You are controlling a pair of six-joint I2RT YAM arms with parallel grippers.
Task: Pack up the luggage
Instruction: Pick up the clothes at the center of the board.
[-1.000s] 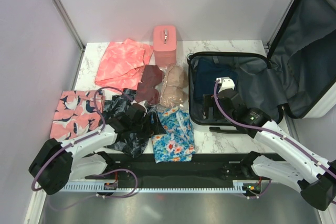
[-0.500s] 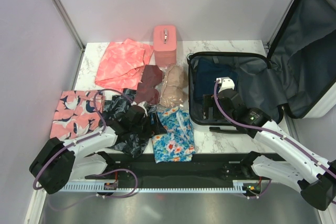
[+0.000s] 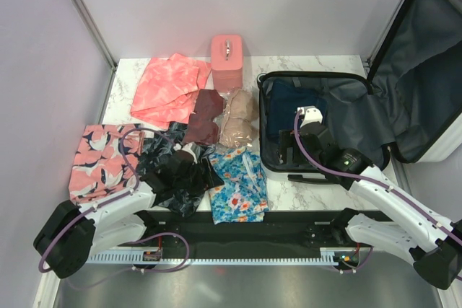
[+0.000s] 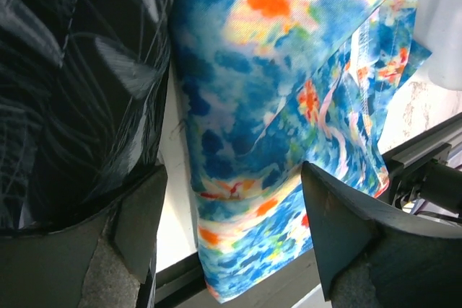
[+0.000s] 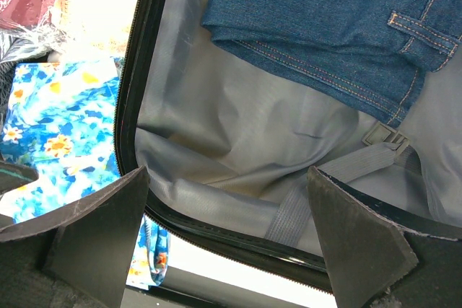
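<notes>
Luggage (image 3: pixel 422 63) sits open on the right side of the marble bench (image 3: pixel 303 63). The base shell lies flat and the lid is propped up against the right wall, grey lining showing. Folded jeans (image 5: pixel 325 19) lie in the far part of the base. The grey lining below them is bare, with a strap and buckle across it.

Right hand (image 5: pixel 227 176) is open, jaws wide, gripping nothing. It hovers over the near part of the luggage base, just inside the zipper rim.

Left hand (image 4: pixel 232 178) is also open, nothing clamped. It's low over the pile at front left. The blue floral cloth (image 4: pixel 253 106) shows between the fingers. The black leaf-print garment (image 4: pixel 79 84) sits at the left finger (image 4: pixel 137 214); can't tell if it touches.

Other items on the bench, left of the luggage:
- pink box case (image 3: pixel 227 59), upright at the back
- coral cloth (image 3: pixel 170 88), back left
- maroon garment (image 3: pixel 204 115), beside a beige item in a clear bag (image 3: pixel 238 124)
- pink crane-print cloth (image 3: pixel 101 156), far left

The blue floral cloth lies at the front edge, just beside the luggage's near-left corner.
</notes>
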